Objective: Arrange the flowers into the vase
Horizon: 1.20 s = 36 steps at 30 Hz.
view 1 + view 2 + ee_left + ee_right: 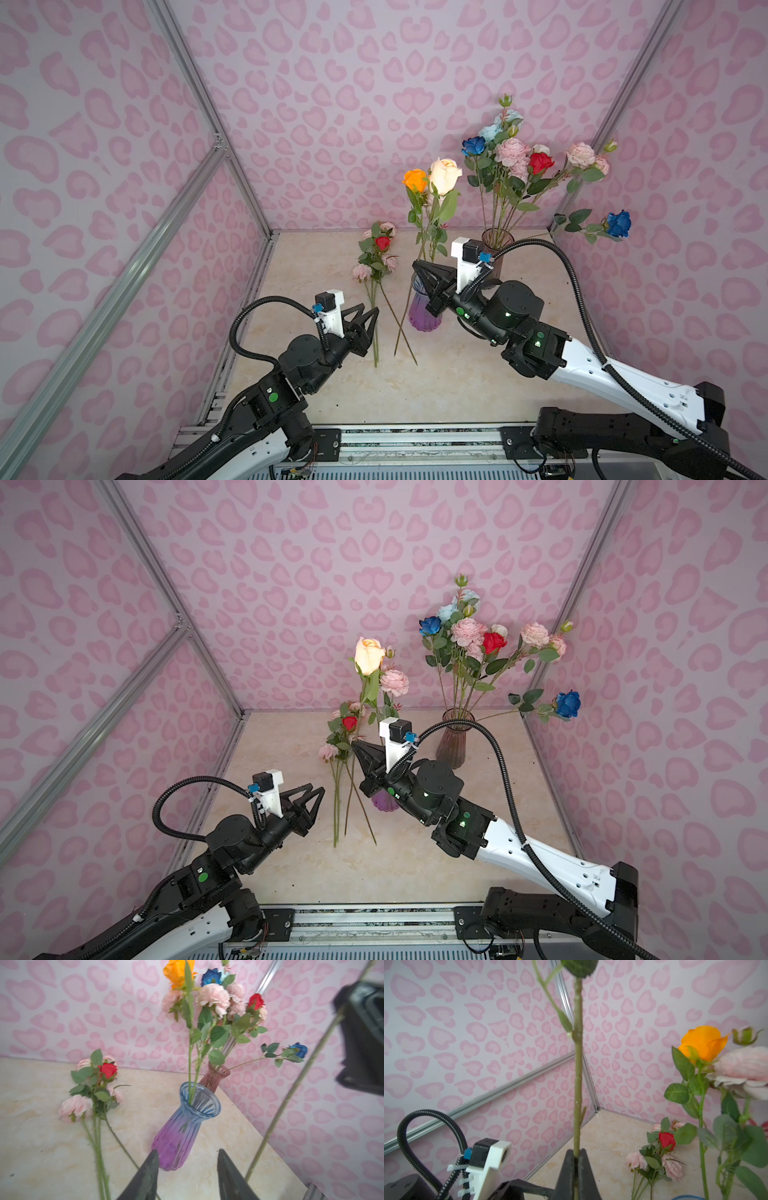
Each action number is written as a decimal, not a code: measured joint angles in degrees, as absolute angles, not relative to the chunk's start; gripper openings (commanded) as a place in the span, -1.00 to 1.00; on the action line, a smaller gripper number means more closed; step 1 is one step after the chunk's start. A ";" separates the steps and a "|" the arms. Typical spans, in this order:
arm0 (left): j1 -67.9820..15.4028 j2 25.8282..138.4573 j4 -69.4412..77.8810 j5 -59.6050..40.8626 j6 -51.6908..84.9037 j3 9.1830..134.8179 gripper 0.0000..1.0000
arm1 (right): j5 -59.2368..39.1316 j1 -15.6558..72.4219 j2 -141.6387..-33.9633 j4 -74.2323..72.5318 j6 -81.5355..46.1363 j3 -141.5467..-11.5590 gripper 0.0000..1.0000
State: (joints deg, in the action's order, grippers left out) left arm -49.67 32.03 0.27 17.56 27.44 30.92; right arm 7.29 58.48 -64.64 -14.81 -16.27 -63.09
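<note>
Right gripper [576, 1153]: pinching cream-peach rose [445, 174] by its stem, not yet in blue-to-purple ribbed glass vase [182, 1130]. Left gripper [370, 308]: spread, empty. Vase holds two stems. Outstanding: red-and-pink sprays [376, 257] lying on beige table [457, 382].

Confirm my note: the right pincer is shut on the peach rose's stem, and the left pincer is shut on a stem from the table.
Wrong on the left pincer: it is open and empty, as the left wrist view shows, fingers apart. The right pincer is shut on the stem of the peach rose.
</note>
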 measured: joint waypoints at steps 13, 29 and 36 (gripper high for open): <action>-49.67 34.13 -7.14 20.18 34.39 30.02 -0.04 | 15.25 55.46 -65.84 -18.41 -4.80 -71.40 -0.94; -49.67 37.80 -7.66 22.94 37.50 28.95 0.96 | 20.62 47.55 -65.93 -19.70 0.84 -68.42 -0.95; -49.67 40.03 -7.90 22.87 38.54 29.08 0.96 | 20.36 43.83 -65.73 -19.79 -1.39 -66.87 -0.95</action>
